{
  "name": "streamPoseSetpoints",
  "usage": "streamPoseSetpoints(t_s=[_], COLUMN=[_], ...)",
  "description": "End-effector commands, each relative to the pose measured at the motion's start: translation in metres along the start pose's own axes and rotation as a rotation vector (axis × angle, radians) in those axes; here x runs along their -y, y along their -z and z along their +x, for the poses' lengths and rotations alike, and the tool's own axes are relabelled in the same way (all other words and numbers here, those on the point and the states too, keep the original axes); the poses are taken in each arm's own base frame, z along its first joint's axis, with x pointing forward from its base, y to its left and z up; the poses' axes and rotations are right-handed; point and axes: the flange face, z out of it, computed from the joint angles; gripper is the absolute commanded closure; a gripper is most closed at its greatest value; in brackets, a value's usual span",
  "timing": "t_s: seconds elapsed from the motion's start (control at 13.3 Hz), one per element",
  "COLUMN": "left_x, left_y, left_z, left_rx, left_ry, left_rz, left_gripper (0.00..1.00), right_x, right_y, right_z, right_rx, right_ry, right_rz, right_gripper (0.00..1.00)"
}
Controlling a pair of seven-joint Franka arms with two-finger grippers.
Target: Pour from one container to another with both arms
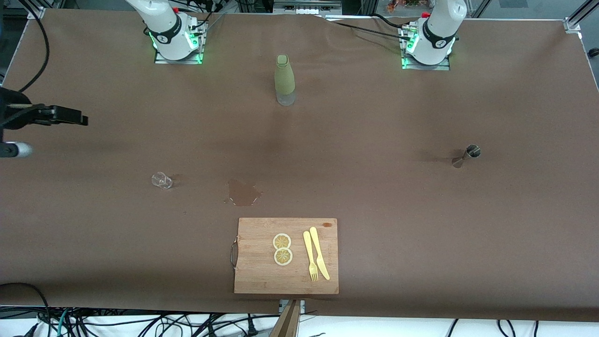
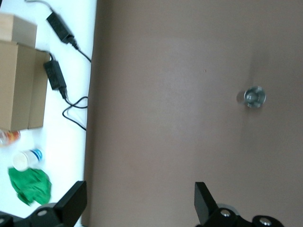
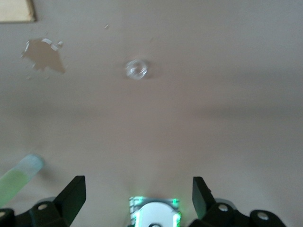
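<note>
You have a brown table cover (image 1: 374, 140) with a wet patch (image 1: 243, 193) just beyond the cutting board (image 1: 262, 276) at the camera edge. The green bottle (image 1: 284, 79) stands between the bases; a small glass (image 1: 162, 180) and a metal jigger (image 1: 466, 156) sit well apart. Left gripper (image 2: 139, 201) and right gripper (image 3: 138, 195) hang high, fingers spread wide, holding nothing.

Robot lab: bolted arm bases (image 1: 175, 40) (cables (image 1: 140, 323) underneath).

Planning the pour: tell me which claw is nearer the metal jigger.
Left. The left claw hangs open above the table near the metal jigger; the right claw hangs open over the table, toward the clear glass.
</note>
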Motion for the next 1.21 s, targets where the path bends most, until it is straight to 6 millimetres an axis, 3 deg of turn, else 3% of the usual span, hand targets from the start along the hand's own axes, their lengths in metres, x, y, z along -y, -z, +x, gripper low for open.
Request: streamPoseSetpoints(t_s=[0.0,0.23,0.53,0.68,0.9,1.13], left_x=[-0.028,-0.044,-0.06,-0.066,-0.073,-0.075], left_y=[0.008,0.011,0.013,0.013,0.016,0.015], left_z=[0.006,0.03,0.078,0.091,0.1,0.103], left_rx=[0.018,0.058,0.128,0.161,0.197,0.187], left_ry=[0.35,0.655,0.955,1.081,1.319,1.349], left_rz=[-0.025,-0.07,-0.117,-0.146,-0.203,-0.234], left_gripper=[0.0,0.0,0.0,0.0,0.0,0.0], right_x=[-0.014,-0.009,0.013,0.017,0.018,0.012], right_y=[0.041,0.056,0.05,0.049,0.047,0.04], right_z=[-0.035,-0.051,-0.054,-0.053,-0.049,-0.041], right_rx=[-0.124,-0.171,-0.15,-0.149,-0.145,-0.131], right_ry=[-0.003,0.0,0.026,0.027,-0.004,0.002], right_rz=[-0.047,-0.057,-0.052,-0.054,-0.049,-0.049], right_gripper=[0.0,0.0,0.0,0.0,0.0,0.0])
